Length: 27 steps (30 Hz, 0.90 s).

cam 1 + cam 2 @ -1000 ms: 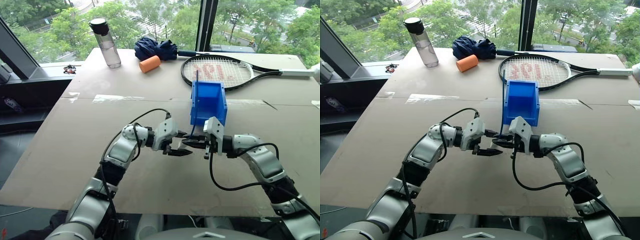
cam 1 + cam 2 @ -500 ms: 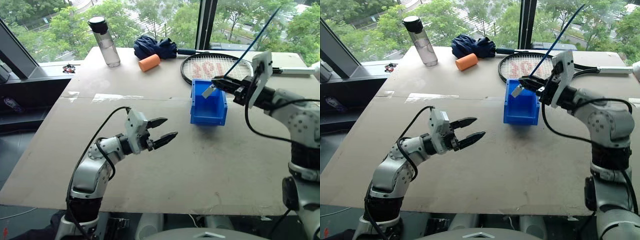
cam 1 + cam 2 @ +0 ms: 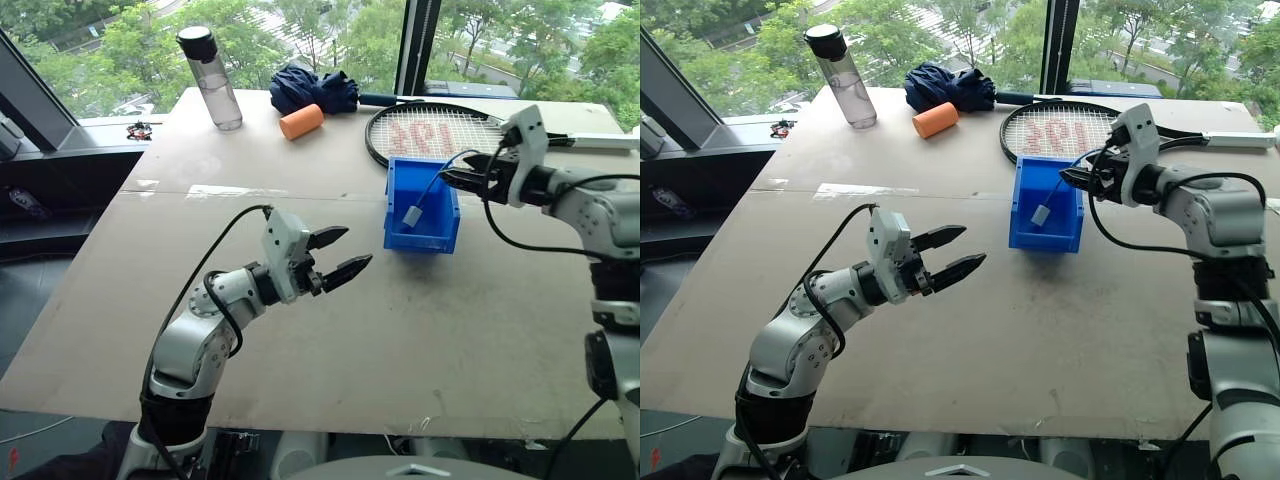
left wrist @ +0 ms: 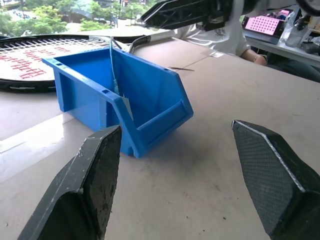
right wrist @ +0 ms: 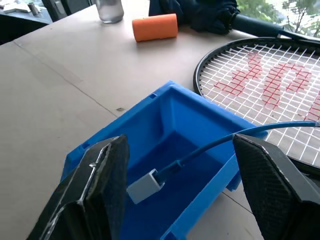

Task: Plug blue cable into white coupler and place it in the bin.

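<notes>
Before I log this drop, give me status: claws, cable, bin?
Both claws open: left claw, right claw. Blue cable with white coupler dropping into bin. Nothing blocking.

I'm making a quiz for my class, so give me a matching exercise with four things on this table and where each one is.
Things:
1. small white plastic coupler
2. orange foam cylinder
3. clear water bottle with black cap
4. black tennis racket

Places:
A. behind the bright blue plastic bin
B. dangling over the bin's inside
C. far left part of the table
D. beside the dark blue cloth bundle

Pairs: 1-B, 2-D, 3-C, 4-A
</notes>
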Each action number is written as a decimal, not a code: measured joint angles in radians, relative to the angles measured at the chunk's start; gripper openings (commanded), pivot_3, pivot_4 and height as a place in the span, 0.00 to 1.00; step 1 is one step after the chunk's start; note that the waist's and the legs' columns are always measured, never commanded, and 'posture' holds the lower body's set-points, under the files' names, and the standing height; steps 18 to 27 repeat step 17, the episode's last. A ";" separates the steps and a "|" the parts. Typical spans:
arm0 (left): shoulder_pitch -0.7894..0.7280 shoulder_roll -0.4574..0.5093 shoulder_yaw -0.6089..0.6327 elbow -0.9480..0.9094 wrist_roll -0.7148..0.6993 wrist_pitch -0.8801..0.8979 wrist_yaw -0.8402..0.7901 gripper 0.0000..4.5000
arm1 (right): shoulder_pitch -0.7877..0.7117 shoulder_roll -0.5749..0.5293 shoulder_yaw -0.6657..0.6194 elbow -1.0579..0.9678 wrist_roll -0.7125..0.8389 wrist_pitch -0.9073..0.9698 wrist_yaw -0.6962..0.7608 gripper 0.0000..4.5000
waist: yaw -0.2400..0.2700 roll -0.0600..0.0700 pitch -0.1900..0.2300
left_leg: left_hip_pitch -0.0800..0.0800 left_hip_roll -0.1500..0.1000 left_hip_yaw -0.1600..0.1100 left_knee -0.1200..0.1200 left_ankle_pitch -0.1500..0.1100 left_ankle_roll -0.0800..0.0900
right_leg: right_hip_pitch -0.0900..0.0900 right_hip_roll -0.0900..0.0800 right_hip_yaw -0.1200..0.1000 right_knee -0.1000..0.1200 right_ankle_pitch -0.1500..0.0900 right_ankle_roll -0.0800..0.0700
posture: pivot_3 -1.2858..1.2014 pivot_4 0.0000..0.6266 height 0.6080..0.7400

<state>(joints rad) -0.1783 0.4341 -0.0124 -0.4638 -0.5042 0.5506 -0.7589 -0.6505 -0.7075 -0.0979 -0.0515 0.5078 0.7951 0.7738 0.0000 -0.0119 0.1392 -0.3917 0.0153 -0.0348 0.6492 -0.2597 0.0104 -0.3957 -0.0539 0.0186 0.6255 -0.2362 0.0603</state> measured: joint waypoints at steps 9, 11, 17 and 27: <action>0.228 0.162 0.130 -0.102 -0.100 0.045 -0.046 0.79 | 0.803 -0.066 -0.408 -0.499 0.004 -0.213 0.143 0.76 | 0.004 -0.001 -0.001 | 0.006 0.003 0.002 -0.002 0.000 0.000 | 0.003 0.002 0.002 0.000 -0.002 0.001 | 0.52 0.24 1.00; 0.303 0.211 0.191 -0.113 -0.118 0.050 -0.068 0.79 | 1.012 -0.054 -0.483 -0.518 -0.053 -0.310 0.208 0.76 | 0.007 -0.001 0.000 | 0.010 0.003 0.004 -0.002 0.000 0.000 | 0.007 0.002 0.003 0.000 -0.006 0.000 | 0.52 0.24 1.00; 0.450 0.329 0.344 -0.124 -0.169 0.046 -0.180 0.79 | 1.306 0.056 -0.705 -0.482 -0.093 -0.509 0.301 0.76 | 0.005 -0.001 0.001 | 0.013 0.008 0.006 -0.001 -0.001 -0.001 | 0.005 0.000 0.008 0.000 -0.007 0.002 | 0.52 0.24 1.00; 0.450 0.329 0.344 -0.124 -0.169 0.046 -0.180 0.79 | 1.306 0.056 -0.705 -0.482 -0.093 -0.509 0.301 0.76 | 0.005 -0.001 0.001 | 0.013 0.008 0.006 -0.001 -0.001 -0.001 | 0.005 0.000 0.008 0.000 -0.007 0.002 | 0.52 0.24 1.00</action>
